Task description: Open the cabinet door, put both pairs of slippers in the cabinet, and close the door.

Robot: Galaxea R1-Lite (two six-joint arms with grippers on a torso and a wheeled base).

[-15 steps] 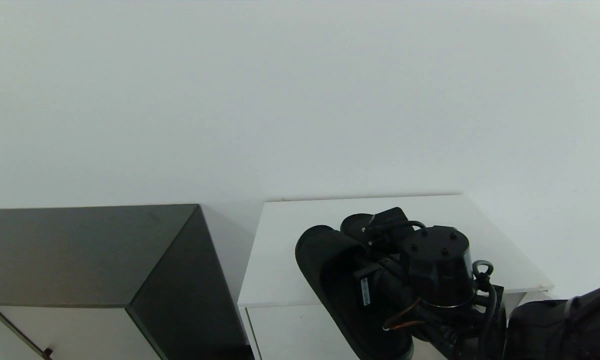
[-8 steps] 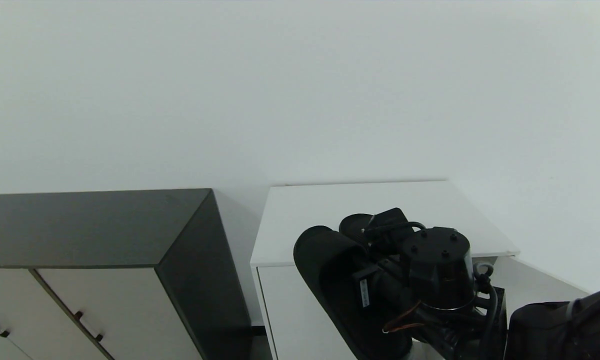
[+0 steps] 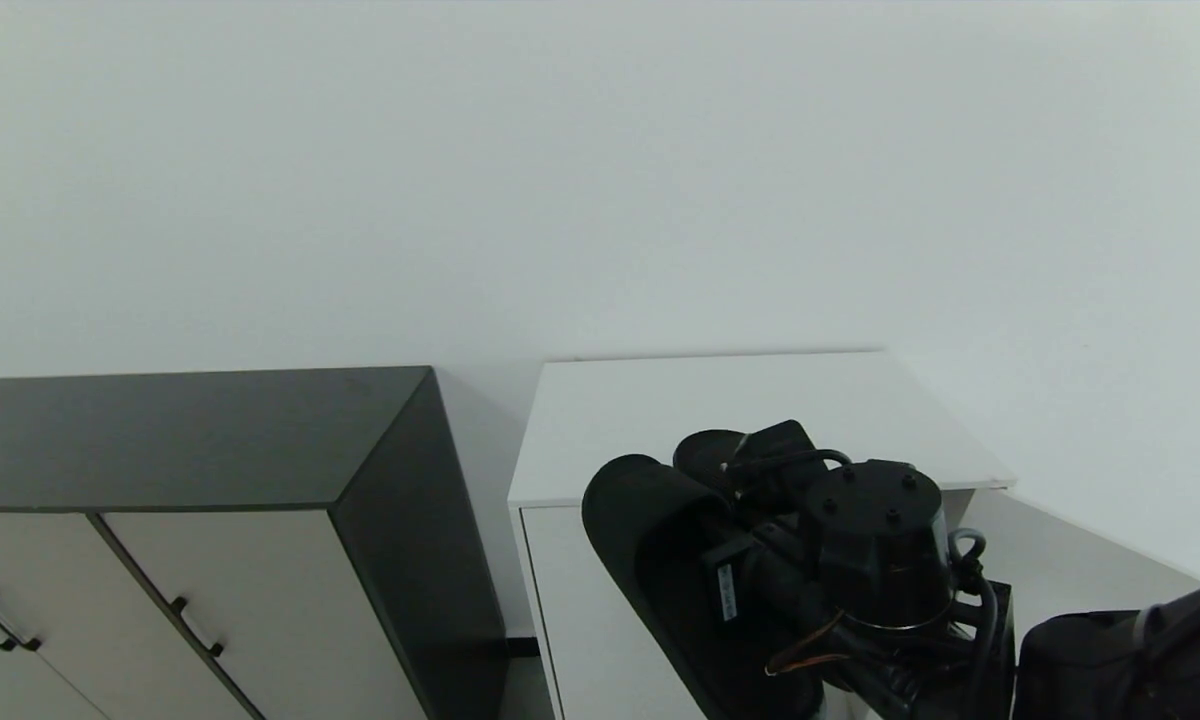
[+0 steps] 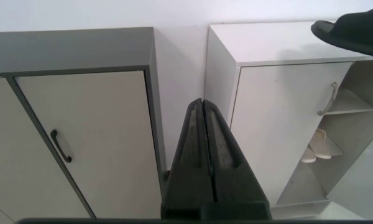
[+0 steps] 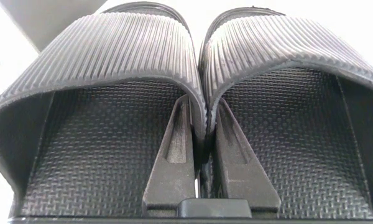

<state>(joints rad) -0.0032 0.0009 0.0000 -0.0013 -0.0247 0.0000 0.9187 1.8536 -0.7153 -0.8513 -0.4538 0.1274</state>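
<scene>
While the right gripper (image 5: 202, 127) is clamped on the touching inner sides of the black slippers (image 5: 130, 74), pinching the pair together, they hang in the air in front of the top front edge of the white cabinet (image 3: 720, 400). The left gripper (image 4: 203, 115) is fully closed with nothing in it, pointing at the gap between that cabinet and the dark-topped cabinet (image 4: 81, 50). In the white cabinet's open part, pale slippers (image 4: 317, 148) lie on a shelf.
</scene>
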